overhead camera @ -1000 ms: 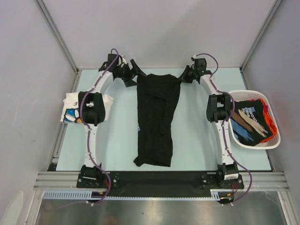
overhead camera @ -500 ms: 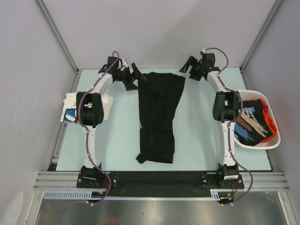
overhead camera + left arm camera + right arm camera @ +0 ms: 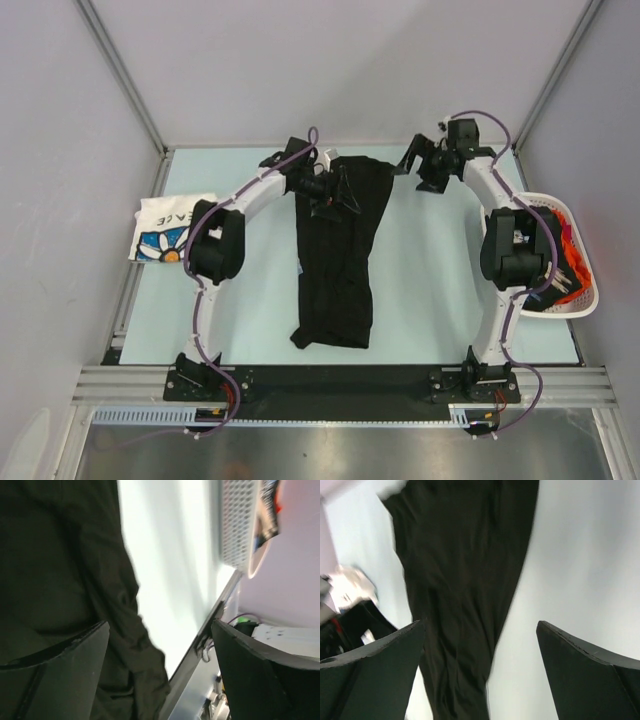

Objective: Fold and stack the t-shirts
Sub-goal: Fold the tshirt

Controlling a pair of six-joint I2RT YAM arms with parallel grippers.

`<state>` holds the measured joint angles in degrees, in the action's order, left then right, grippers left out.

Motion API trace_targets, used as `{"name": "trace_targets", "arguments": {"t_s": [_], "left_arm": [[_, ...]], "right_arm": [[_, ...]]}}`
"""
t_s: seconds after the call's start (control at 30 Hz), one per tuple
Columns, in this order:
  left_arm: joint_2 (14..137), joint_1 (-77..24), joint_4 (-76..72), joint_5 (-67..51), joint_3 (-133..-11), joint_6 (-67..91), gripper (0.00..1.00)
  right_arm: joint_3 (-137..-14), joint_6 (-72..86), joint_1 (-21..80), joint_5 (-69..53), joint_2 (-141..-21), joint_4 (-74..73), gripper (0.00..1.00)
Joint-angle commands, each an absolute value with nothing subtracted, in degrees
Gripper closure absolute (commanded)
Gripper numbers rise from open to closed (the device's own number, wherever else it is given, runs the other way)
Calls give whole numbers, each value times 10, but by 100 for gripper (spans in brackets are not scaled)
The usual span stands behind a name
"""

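Note:
A large black t-shirt (image 3: 335, 260) lies folded into a long strip down the middle of the table. My left gripper (image 3: 338, 196) hovers over its upper part, open; in the left wrist view the black cloth (image 3: 65, 580) runs under the left finger (image 3: 55, 680) and nothing is pinched. My right gripper (image 3: 418, 172) is open just right of the shirt's top right corner, apart from it; the right wrist view has the black shirt (image 3: 460, 580) below its spread fingers (image 3: 590, 675). A white flower-print t-shirt (image 3: 165, 228) lies folded at the left edge.
A white slotted basket (image 3: 585, 303) stands at the right edge with orange and dark shirts (image 3: 570, 282), mostly behind my right arm's elbow. The same basket (image 3: 235, 525) shows in the left wrist view. Metal frame rails border the table.
My right gripper opened, letting go of the shirt's top right corner, and drew back to the right. My left arm swung right over the shirt's top, uncovering the white tee.

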<state>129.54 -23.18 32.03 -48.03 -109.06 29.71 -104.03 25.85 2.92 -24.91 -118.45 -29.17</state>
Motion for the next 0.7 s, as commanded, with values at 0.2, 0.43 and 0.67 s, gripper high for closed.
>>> {"name": "trace_targets", "arguments": {"t_s": [0.2, 0.43, 0.67], "left_arm": [[1233, -272, 462, -362, -986, 113, 10], [1270, -273, 456, -409, -1032, 117, 18], [1270, -276, 458, -421, -1068, 127, 18]], "right_arm": [[-857, 254, 69, -251, -1068, -356, 0], [-827, 270, 77, -249, -1054, -357, 0], [-828, 272, 82, -250, -1064, -359, 0]]}}
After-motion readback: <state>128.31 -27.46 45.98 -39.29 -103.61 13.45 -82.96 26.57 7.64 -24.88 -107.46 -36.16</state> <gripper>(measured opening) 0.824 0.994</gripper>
